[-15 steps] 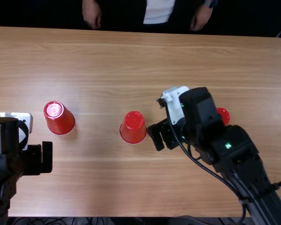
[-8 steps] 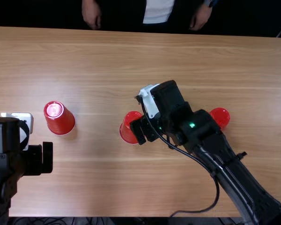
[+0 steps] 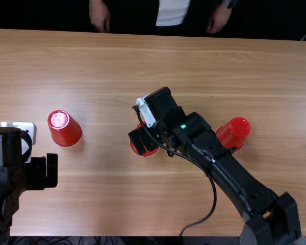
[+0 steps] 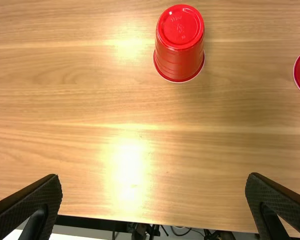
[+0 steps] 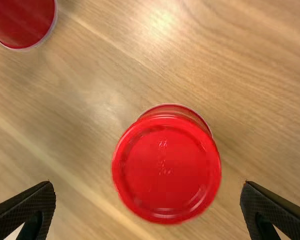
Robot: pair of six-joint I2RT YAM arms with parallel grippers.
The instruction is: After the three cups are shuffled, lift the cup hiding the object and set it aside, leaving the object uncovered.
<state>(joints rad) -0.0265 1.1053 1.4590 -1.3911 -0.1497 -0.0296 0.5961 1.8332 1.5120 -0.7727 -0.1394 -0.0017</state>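
Right gripper [image 3: 144,143] is over the middle cup [image 3: 143,149] now, fingers [image 5: 27,207] spread wide, one on each side of it! From the wrist view that gripper [image 5: 145,195] has clear wood showing between each finger and the cup's [image 5: 166,167] red wall, so neither is touching it, nothing pinched. The cup stands upside down, flat base up, near the centre of the table [image 3: 153,61]. The right arm [image 3: 229,176] runs out from the 5 o'clock corner and slants across to reach it. Look out to 3 o'clock of that cup and there's the right cup [image 3: 233,132], also base up, well apart from the gripper and just beside the arm's far flank. Swing to 9 o'clock and the left cup [image 3: 64,127] stands alone, inverted too, well apart from the middle one. Down at 7 o'clock the left gripper [image 4: 152,200] hangs at the near edge, its fingers [image 4: 30,210] splayed wide with nothing between them, and the left cup [image 4: 179,42] sits ahead of it toward 12 o'clock on bare wood. All three cups are red, mouths down on the table; which one covers the object, I cannot tell from here.
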